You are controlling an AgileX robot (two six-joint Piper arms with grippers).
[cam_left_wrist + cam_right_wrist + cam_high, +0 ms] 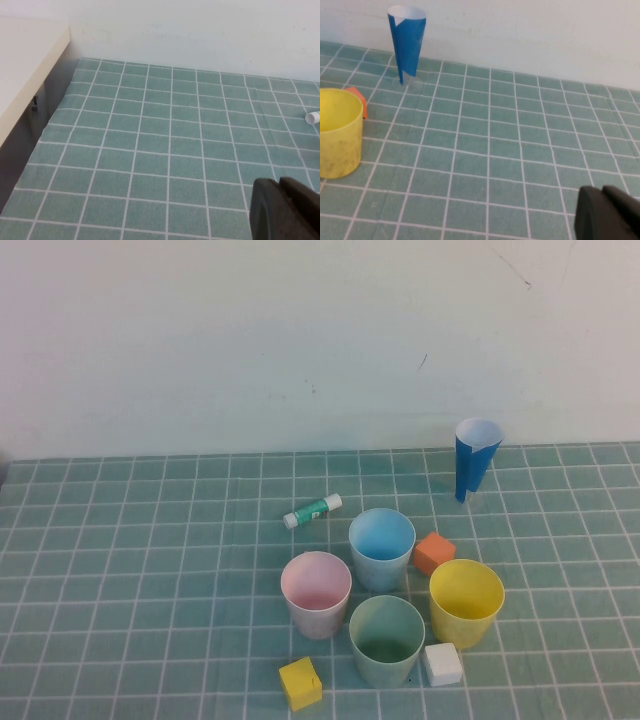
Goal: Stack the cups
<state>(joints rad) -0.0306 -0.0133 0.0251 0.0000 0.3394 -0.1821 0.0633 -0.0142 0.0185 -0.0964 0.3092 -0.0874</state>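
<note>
Four cups stand upright and apart in a cluster in the high view: pink cup (316, 593), light blue cup (381, 546), yellow cup (465, 601) and pale green cup (386, 640). The yellow cup also shows in the right wrist view (337, 132). Neither arm shows in the high view. My left gripper (281, 186) is shut and empty over bare mat, far left of the cups. My right gripper (604, 194) is shut and empty over bare mat to the right of the yellow cup.
A dark-blue paper cone (476, 459) stands at the back right, also in the right wrist view (407, 42). A glue stick (312, 510) lies behind the cups. An orange cube (433, 552), a white cube (442, 664) and a yellow cube (300, 683) sit among them.
</note>
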